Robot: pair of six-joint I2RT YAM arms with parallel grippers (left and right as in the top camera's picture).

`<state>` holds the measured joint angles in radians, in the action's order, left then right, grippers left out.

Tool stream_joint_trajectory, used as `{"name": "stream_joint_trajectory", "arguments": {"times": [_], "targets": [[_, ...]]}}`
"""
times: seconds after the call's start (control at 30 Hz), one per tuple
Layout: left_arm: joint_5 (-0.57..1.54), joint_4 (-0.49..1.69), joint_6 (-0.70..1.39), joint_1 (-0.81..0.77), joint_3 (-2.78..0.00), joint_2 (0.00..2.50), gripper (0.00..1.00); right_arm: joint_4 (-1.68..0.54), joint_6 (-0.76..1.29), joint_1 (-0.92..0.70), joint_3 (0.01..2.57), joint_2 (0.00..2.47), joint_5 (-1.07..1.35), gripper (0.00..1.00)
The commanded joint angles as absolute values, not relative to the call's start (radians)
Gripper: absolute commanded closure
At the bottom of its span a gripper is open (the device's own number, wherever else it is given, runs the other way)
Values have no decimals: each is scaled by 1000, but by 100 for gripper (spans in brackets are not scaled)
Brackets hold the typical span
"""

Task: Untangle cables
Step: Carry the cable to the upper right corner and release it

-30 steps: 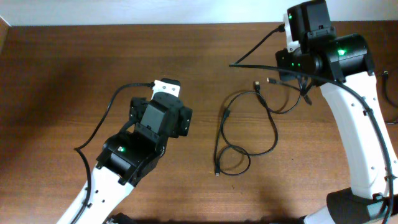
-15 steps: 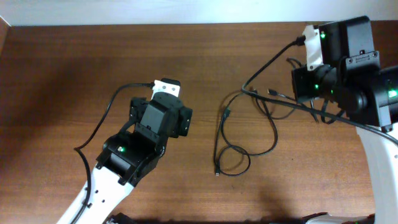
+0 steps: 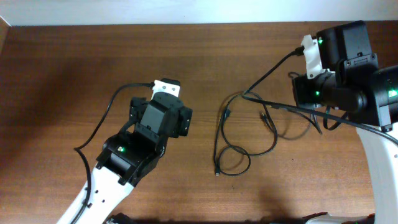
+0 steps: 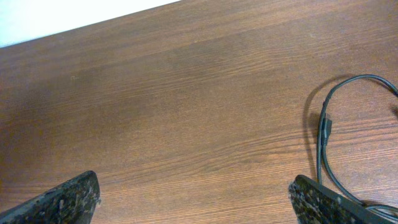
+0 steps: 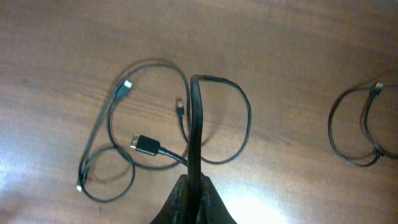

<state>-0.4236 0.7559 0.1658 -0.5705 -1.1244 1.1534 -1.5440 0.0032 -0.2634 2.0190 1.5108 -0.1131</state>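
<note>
Overhead: the right arm [image 3: 339, 68] has been swung rightward, and one strand of the cables [image 3: 219, 142] drawn taut above the surface [image 3: 74, 74]. Left wrist: the left tool [image 4: 196, 202] is held apart. Right wrist: the right tool [image 5: 194, 186] is clamped on that strand; untangling is judged begun.

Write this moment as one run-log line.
left jaws open, empty | right jaws shut on one cable, held above table | other cable loops lying on table

Left end effector [image 4: 196, 198] hovers high, fingers spread wide. Right end effector [image 5: 191, 198] is held higher, fingers pinched together on a cable [image 5: 194, 118].
</note>
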Motion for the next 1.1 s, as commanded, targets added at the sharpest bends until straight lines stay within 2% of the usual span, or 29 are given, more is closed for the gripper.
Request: {"name": "stream_joint_trajectory", "arguments": {"times": [0.0, 0.37, 0.47, 0.63, 0.8, 1.07], "targets": [[-434, 754, 179, -567, -1143, 1139, 1, -1492, 17, -268, 2031, 1509, -124, 96], [-434, 754, 179, -567, -1143, 1139, 1, -1311, 17, -264, 2031, 1510, -455, 96], [-434, 754, 179, -567, -1143, 1139, 1, -1248, 17, -220, 2031, 1522, -509, 96], [-434, 754, 179, -567, -1143, 1139, 1, -1165, 17, -57, 2031, 1593, -461, 96], [-434, 754, 179, -567, -1143, 1139, 1, -1091, 16, 38, 2031, 1674, -361, 96], [-434, 754, 179, -567, -1143, 1139, 1, -928, 16, 86, 2031, 1878, -344, 96]]}}
